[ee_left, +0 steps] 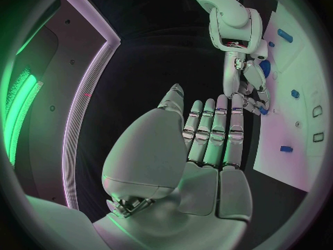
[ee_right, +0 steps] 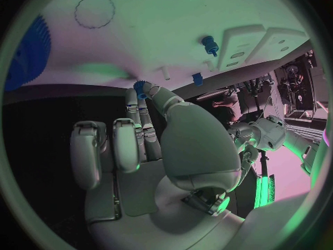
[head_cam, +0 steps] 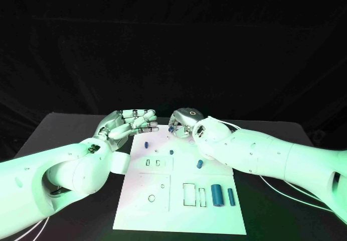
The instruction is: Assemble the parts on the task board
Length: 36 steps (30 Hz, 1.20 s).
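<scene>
Parts [head_cam: 216, 194] are lying on the task board [head_cam: 181, 216]; right hand [head_cam: 185, 123] fingers are pinching a small blue part [ee_right: 141, 88]; left hand [head_cam: 130, 123] fingers are stretching out together, holding nothing.

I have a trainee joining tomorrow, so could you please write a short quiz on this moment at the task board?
1. True or false: the left hand holds a blue part.
2. What does the right hand pinch? A) small blue part B) a cable C) nothing
3. Fill in: two blue cylinders lie on the task board's ____ end.

Key: 1 false; 2 A; 3 near.
</scene>
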{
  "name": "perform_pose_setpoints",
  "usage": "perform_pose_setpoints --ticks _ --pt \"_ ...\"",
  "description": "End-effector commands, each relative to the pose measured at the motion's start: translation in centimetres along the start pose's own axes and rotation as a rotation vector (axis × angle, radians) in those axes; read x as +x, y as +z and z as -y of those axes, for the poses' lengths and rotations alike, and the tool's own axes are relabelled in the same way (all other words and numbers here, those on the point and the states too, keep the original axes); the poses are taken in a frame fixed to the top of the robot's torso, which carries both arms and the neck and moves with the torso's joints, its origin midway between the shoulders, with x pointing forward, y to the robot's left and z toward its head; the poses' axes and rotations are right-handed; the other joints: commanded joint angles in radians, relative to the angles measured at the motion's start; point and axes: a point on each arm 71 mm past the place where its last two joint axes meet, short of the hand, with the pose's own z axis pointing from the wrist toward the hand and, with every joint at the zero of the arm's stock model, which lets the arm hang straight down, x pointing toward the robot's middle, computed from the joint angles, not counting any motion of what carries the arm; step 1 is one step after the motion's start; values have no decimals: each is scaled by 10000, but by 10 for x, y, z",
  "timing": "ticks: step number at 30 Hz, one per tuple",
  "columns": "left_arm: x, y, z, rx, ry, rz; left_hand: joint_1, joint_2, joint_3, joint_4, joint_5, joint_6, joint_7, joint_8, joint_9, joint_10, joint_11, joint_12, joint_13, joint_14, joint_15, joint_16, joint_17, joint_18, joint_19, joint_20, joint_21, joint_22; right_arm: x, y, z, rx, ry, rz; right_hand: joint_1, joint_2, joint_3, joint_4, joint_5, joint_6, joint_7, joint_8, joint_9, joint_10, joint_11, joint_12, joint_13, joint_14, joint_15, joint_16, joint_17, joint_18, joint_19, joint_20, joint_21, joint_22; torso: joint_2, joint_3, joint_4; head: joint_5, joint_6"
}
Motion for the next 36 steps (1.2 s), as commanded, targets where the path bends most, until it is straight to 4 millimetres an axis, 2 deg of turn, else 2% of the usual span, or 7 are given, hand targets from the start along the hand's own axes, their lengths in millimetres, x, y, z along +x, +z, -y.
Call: perform_pose_setpoints --ticks 1,7,12,15,21,31,36 --pt "3 0 2 89 -42 -248 76 -12 -37 -8 -50 0 79 -36 -15 -23 41 -69 -13 -65 24 -42 7 98 -7 14 59 2 6 1 -1 -84 -122 -355 -43 -110 93 8 -39 -78 63 -18 20 -134 67 -65 -12 448 13 12 -53 -68 -22 44 -47 979 1 3 -4 10 -2" --pt "3 1 3 98 -39 -258 75 -11 -40 -9 -50 -5 83 -42 -16 -30 45 -78 -13 -71 28 -52 7 98 -12 15 58 1 7 2 2 9 -179 -445 -128 -245 165 70 -132 -275 152 -124 26 -427 173 -213 -66 400 101 -68 -210 -29 -151 110 -150 817 -7 -2 -4 13 -9" --pt "3 1 3 98 -32 -252 71 -10 -46 -9 -50 -14 89 -53 -16 -42 52 -94 -14 -82 34 -67 7 96 -21 17 56 -2 7 3 2 -79 -158 -427 -407 -594 71 234 -191 -1009 395 -442 -111 -1076 412 -472 -185 283 308 -301 -626 99 -562 272 -505 258 -10 -2 -7 25 6" --pt "2 1 3 97 -25 -238 71 -10 -46 -9 -50 -14 89 -53 -16 -42 52 -94 -14 -82 34 -67 7 96 -21 17 56 -2 6 2 1 -163 -119 -287 -492 -777 -144 325 -210 -1391 472 -435 -197 -1394 508 -490 -214 228 384 -415 -829 166 -758 374 -693 -5 -12 2 -5 24 15" --pt "-1 1 3 84 12 -151 64 -7 -52 -7 -50 -22 97 -63 -17 -52 58 -109 -14 -92 40 -82 7 95 -30 19 54 -5 -2 -9 8 -183 -7 31 -453 -776 -230 368 -92 -1358 462 -383 -189 -1399 503 -387 -190 232 385 -410 -834 166 -738 401 -693 22 -29 6 -31 33 26" --pt "-9 2 3 23 7 6 60 -5 -56 -6 -50 -27 100 -69 -17 -57 61 -117 -14 -96 43 -90 8 95 -35 20 53 -6 -42 -57 55 747 1389 77 -407 -710 -286 594 93 -957 353 -257 -107 -339 259 313 29 301 208 -273 -649 67 -392 289 -434 493 -176 31 -249 31 86" --pt "-11 2 2 6 22 63 60 -5 -56 -6 -50 -27 100 -69 -17 -57 61 -117 -14 -96 43 -90 8 95 -35 20 53 -6 -48 -78 78 923 1990 -725 -638 -1058 -681 790 368 -1650 348 -441 -249 126 204 584 240 368 144 -107 -389 2 -214 199 -282 758 -244 52 -328 45 93"
